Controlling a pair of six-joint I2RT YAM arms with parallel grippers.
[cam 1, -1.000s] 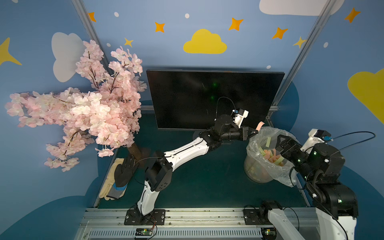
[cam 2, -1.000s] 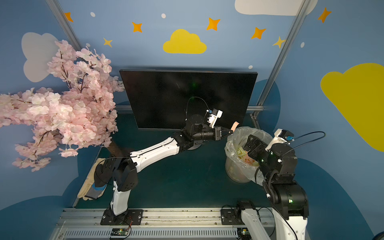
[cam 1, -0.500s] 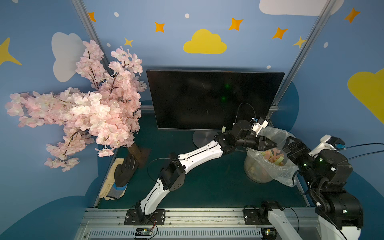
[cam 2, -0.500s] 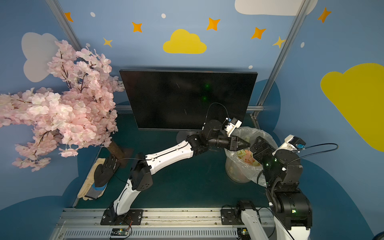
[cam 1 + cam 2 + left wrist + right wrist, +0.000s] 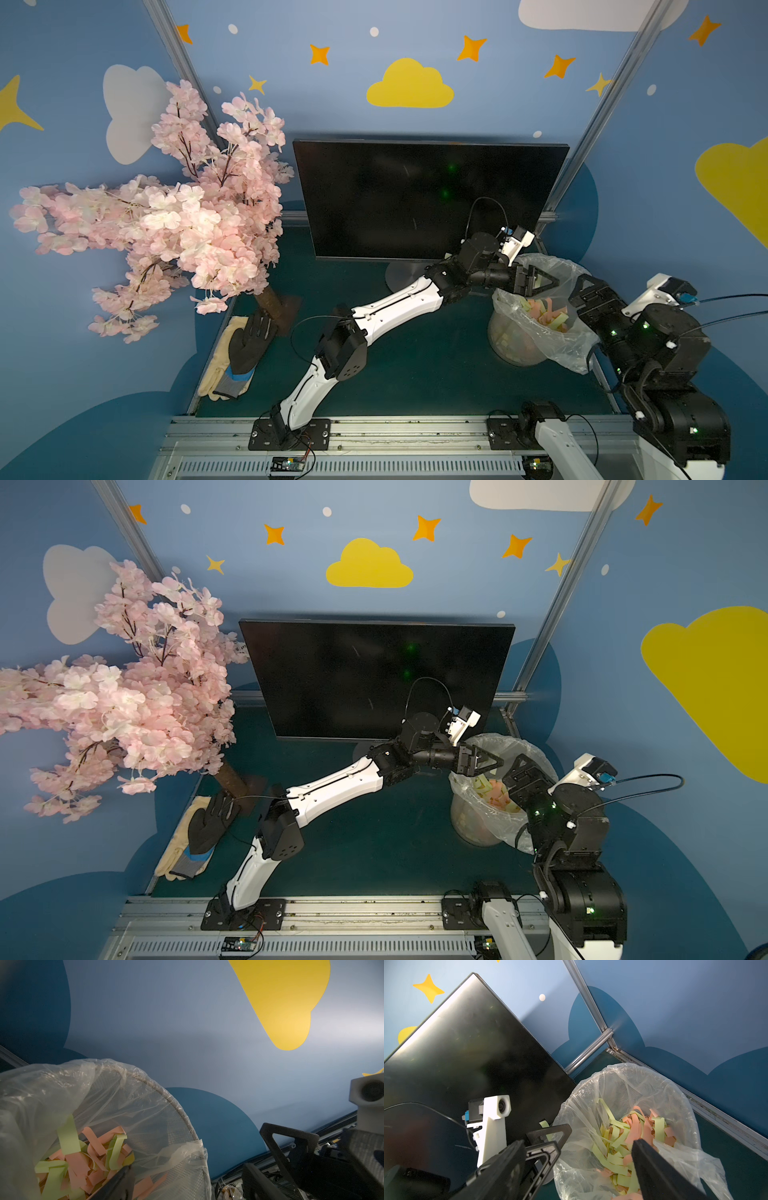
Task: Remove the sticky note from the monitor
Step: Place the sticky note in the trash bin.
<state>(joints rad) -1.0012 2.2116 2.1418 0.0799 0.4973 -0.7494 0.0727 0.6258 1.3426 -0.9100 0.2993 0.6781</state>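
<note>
My left gripper [image 5: 540, 283] hung spread and empty just above the lined bin [image 5: 515, 347], notes [image 5: 545, 314] heaped below it. The monitor [image 5: 415, 199] behind still showed a green note at its lower edge, so removal was not done.

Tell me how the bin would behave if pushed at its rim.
Probably light: the bin is thin mesh holding only paper strips, so it may slide or tip. Its loose liner would likely crumple first.

Staged robot test booth, not a real room: blue walls [image 5: 665, 208] with painted clouds [image 5: 409, 85], aluminium frame posts [image 5: 601, 112], robot arms [image 5: 395, 303] bolted to a metal rail [image 5: 415, 432]. Props: fake blossom tree [image 5: 174, 216], monitor [image 5: 415, 199], lined bin [image 5: 536, 332].
</note>
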